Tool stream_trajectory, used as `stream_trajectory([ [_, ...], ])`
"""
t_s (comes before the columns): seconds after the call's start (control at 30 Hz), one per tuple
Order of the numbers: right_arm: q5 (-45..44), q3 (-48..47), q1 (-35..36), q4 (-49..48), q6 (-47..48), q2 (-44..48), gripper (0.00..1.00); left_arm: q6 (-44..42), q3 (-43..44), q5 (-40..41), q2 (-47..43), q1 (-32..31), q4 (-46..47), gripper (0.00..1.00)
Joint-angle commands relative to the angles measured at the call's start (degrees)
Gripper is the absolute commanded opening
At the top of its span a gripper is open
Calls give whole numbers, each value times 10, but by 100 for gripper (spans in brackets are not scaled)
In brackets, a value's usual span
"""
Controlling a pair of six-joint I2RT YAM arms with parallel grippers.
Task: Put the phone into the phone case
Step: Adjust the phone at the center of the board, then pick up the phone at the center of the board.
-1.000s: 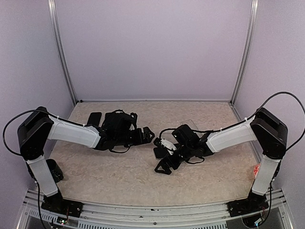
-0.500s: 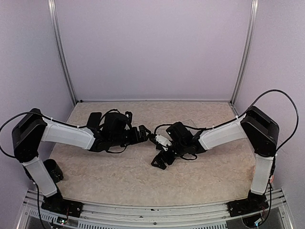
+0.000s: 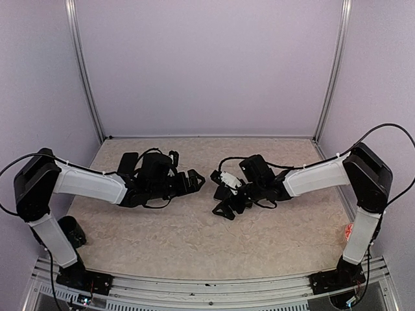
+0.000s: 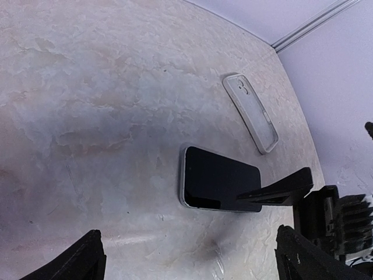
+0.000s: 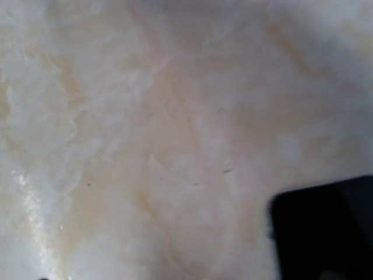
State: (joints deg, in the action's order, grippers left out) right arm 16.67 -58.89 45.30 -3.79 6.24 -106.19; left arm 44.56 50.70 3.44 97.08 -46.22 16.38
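Note:
The phone [image 4: 218, 179], a black slab, lies flat on the marbled table [image 4: 105, 105]. The phone case [image 4: 250, 114], a thin clear shell, lies a little beyond it and apart from it. My left gripper [image 4: 195, 262] hovers in front of the phone, its fingers [image 4: 87, 259] spread wide and holding nothing. One finger of my right gripper [image 3: 220, 193] reaches over the phone's right end. That gripper is open and empty too. From above, the right gripper hides the phone and the arm covers the case. The right wrist view is blurred, with a black shape [image 5: 326, 227] at lower right.
Another black slab [image 3: 128, 161] lies behind the left arm. A small black object [image 3: 72, 230] sits near the left arm's base. Something red [image 3: 348, 232] shows at the table's right edge. Lilac walls close in the table on three sides.
My right gripper has moved away from the near edge, toward the back of the table. The left gripper has barely shifted. Both stay open.

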Motion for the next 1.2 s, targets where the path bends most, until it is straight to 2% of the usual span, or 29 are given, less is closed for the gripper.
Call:
stream_trajectory([
  [0.0,-5,30,-27,-13,55,55,100,-7,-3,-10,-9,-3,21,99],
  [0.23,-24,35,-66,8,116,65,100,-5,4,-22,5,-6,28,99],
  [0.53,18,5,-103,58,190,36,99,-4,3,-26,11,-11,27,99],
  [0.77,69,-18,-124,73,188,-9,98,-7,1,-25,9,-11,27,99],
  [1.17,55,-68,-133,123,193,-57,99,-2,3,-32,18,-12,32,99],
])
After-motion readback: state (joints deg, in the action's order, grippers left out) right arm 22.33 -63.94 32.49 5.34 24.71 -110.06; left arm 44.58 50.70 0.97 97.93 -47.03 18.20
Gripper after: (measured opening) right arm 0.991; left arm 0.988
